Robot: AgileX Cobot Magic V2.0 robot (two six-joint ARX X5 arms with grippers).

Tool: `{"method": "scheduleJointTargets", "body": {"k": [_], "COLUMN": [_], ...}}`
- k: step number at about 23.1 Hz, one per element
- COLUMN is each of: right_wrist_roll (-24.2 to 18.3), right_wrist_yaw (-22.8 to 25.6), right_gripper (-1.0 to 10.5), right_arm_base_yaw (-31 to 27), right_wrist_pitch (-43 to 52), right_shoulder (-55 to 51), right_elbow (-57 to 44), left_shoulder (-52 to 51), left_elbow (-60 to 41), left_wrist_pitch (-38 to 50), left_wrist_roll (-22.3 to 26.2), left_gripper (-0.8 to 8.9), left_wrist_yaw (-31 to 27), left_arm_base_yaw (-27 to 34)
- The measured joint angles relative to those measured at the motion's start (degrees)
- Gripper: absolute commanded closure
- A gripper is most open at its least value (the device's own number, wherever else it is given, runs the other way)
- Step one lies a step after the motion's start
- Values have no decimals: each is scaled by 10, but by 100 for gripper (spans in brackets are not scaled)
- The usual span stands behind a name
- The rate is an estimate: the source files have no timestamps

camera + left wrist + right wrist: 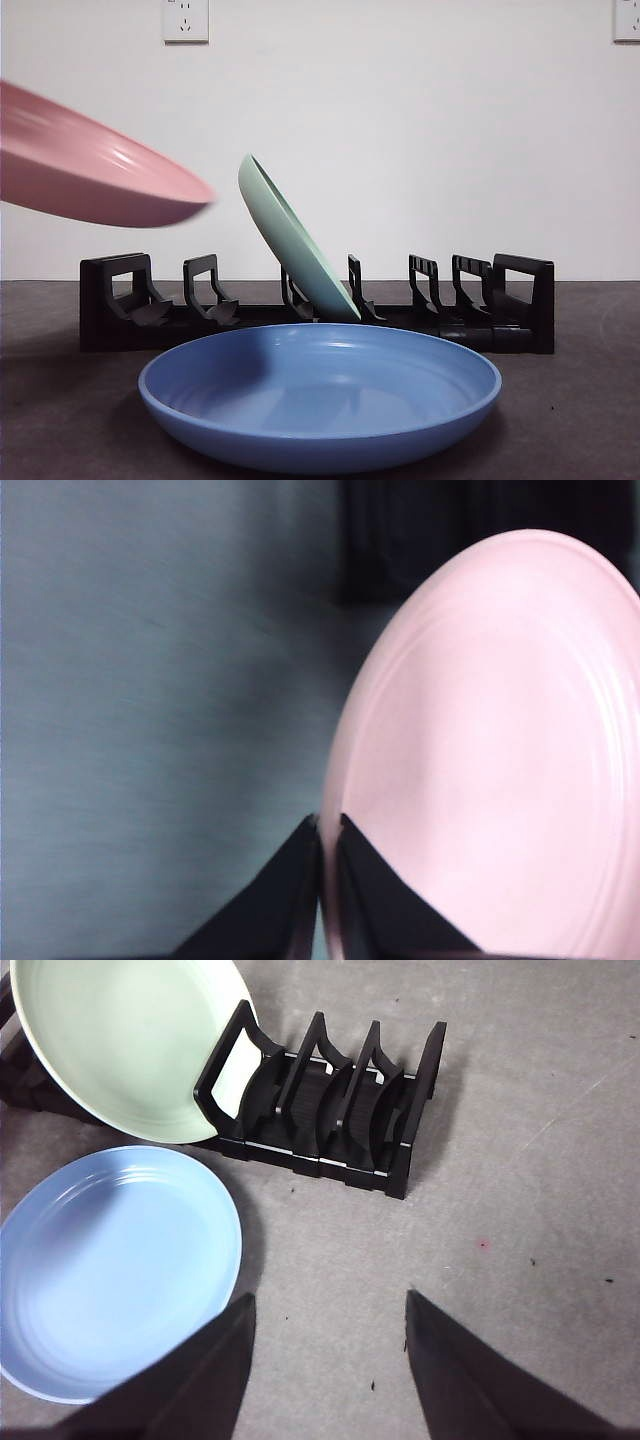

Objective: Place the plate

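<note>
Blue plate (320, 395) lies flat in the lower foreground, before the black rack (316, 303).
Pink plate (90, 160) hangs upper left, its rim pinched by the left gripper (327, 880); green plate (295, 240) leans mid-rack; right gripper (330, 1360) hovers agape.

pink plate (90, 165) blurred (edge-cropped), rack (330, 1110) partly hidden
</note>
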Motion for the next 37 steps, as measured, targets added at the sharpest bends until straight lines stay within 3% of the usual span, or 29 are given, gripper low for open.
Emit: {"method": "scheduleJointTargets", "body": {"k": [4, 9, 18, 28, 32, 35, 37], "right_wrist_roll": [0, 0, 0, 0, 0, 0, 0], "right_wrist_yaw": [0, 0, 0, 0, 0, 0, 0], "right_gripper": [710, 710, 710, 710, 710, 710, 710], "right_arm_base_yaw": [0, 0, 0, 0, 0, 0, 0], "right_wrist_pitch": [0, 0, 0, 0, 0, 0, 0], "right_shoulder": [0, 0, 0, 0, 0, 0, 0], "right_elbow": [0, 0, 0, 0, 0, 0, 0], "left_shoulder": [0, 32, 139, 233, 236, 236, 227], "left_elbow": [-82, -162, -169, -169, -169, -168, -165], "left_wrist_pitch": [75, 161, 289, 372, 380, 370, 344], "left_wrist_roll": [-40, -97, -150, -181, -185, -181, -167], "left_gripper": [804, 804, 804, 796, 477, 392, 392], "left_wrist_yaw": [62, 69, 81, 92, 93, 93, 93], "left_arm_base_yaw": [-16, -59, -125, -155, -155, -155, -155]}}
